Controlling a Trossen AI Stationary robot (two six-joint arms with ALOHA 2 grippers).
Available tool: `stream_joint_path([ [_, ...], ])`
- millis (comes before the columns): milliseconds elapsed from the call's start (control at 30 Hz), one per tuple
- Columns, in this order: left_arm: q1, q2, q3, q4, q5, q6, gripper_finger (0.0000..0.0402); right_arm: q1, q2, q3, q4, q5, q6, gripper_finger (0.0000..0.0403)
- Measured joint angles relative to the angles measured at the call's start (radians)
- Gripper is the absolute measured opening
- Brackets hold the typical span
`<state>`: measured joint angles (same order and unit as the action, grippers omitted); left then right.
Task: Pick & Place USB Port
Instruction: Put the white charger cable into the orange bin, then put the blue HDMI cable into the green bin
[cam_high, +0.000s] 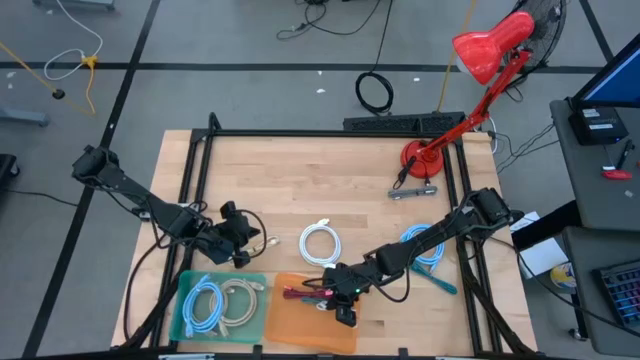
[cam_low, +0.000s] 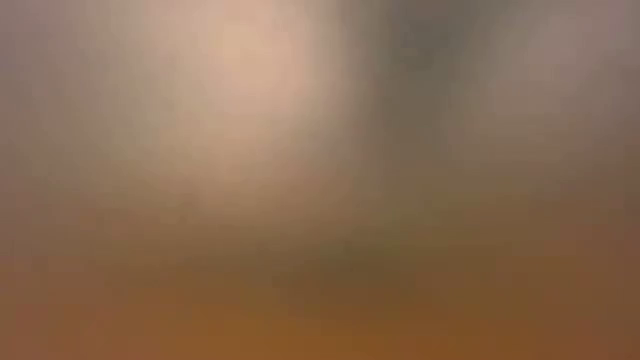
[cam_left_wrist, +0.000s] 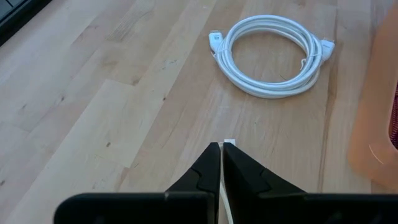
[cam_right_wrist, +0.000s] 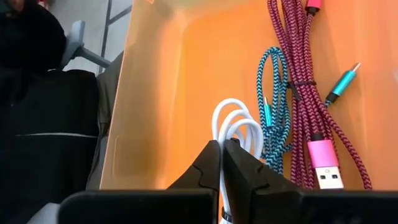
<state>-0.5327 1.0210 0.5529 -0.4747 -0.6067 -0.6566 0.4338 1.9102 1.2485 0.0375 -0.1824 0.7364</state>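
My right gripper (cam_high: 344, 312) (cam_right_wrist: 223, 144) is over the orange tray (cam_high: 300, 325), shut on a thin white USB cable (cam_right_wrist: 236, 127). On the tray floor lie a magenta braided cable with a pink plug (cam_right_wrist: 323, 163) and a teal braided cable (cam_right_wrist: 273, 93). My left gripper (cam_high: 256, 240) (cam_left_wrist: 222, 148) is above the wood table left of centre, shut on a small white cable end (cam_left_wrist: 228, 144). A coiled white cable (cam_high: 320, 243) (cam_left_wrist: 270, 56) lies flat on the table between the arms. The low view is a blur. My left gripper pinches a white cable end between its two fingers; only a small white tip (cam_left_wrist: 228, 144) shows past the fingertips, and a white strip (cam_left_wrist: 224, 199) shows in the slit between them. The fingers slant down toward the table. My right gripper pinches the white cable between its two fingers, slanting down into the orange tray. The cable's loops (cam_right_wrist: 231, 118) stick out past the fingertips over the tray floor, beside the teal cable. The place of contact is hidden between the fingers.
A green tray (cam_high: 190, 310) with a blue and a beige coil stands left of the orange tray. A blue cable (cam_high: 425, 245) lies on the table at the right. A red desk lamp (cam_high: 485, 60) stands at the far right corner. Black frame rails (cam_high: 195, 170) edge the table.
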Motion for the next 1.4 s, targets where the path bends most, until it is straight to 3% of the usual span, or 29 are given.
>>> stream_joint_path([
  [133, 0.0, 0.0, 0.0, 0.0, 0.0, 0.0, 0.0024, -0.001, 0.018, -0.001, 0.004, -0.014, 0.003, 0.0],
  [333, 0.0, 0.0, 0.0, 0.0, 0.0, -0.003, 0.0024, 0.0, 0.056, -0.001, 0.094, -0.127, 0.021, 0.0],
  [500, 0.0, 0.0, 0.0, -0.004, 0.0, -0.003, 0.0024, -0.003, 0.056, -0.002, 0.113, -0.133, 0.018, 0.0004],
  [1033, 0.0, 0.0, 0.0, -0.029, 0.002, -0.012, 0.0024, -0.033, 0.007, 0.0, 0.158, -0.144, -0.017, 0.0132],
  [1200, 0.0, 0.0, 0.0, -0.029, 0.003, -0.018, 0.0024, -0.053, -0.081, 0.0, 0.059, -0.125, -0.068, 0.0132],
  [1400, 0.0, 0.0, 0.0, -0.03, 0.003, -0.018, 0.0024, -0.054, -0.222, 0.0, -0.085, 0.035, -0.169, 0.0117],
])
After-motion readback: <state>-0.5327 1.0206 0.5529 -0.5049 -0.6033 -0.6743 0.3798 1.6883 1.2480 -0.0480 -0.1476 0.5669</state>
